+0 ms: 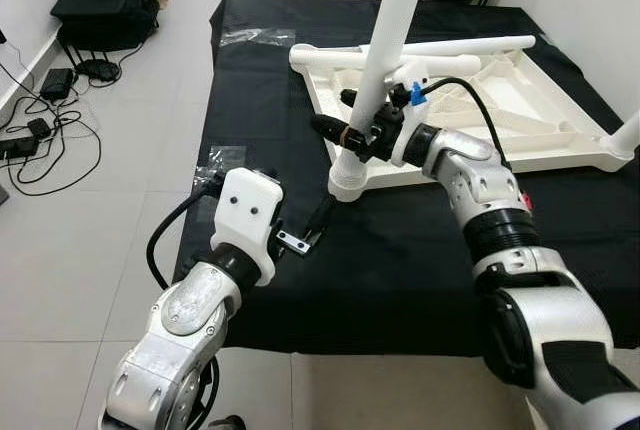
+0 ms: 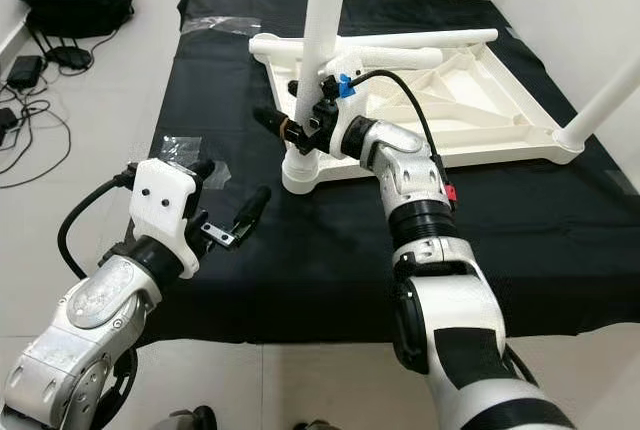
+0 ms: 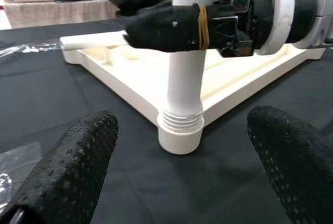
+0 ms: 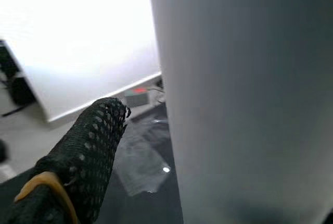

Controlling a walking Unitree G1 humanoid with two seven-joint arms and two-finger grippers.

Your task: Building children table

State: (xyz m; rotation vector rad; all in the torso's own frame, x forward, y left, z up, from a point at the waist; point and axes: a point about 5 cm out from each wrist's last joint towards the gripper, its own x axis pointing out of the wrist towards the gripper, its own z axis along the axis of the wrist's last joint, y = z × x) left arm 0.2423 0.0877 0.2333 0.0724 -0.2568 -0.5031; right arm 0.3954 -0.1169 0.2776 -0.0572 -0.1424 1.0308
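White table top (image 1: 520, 120) and leg (image 1: 385, 60) on black cloth (image 1: 400, 250).

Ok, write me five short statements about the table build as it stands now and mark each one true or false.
1. The right gripper grips the upright white leg at the near corner. True.
2. The tabletop lies upside down on the black cloth. True.
3. The left gripper holds a screwdriver. False: its jaws are open and hold nothing.
4. The leg lies flat on the cloth. False: it stands in its threaded socket.
5. Cables lie on the tiled floor to the robot's left. True.
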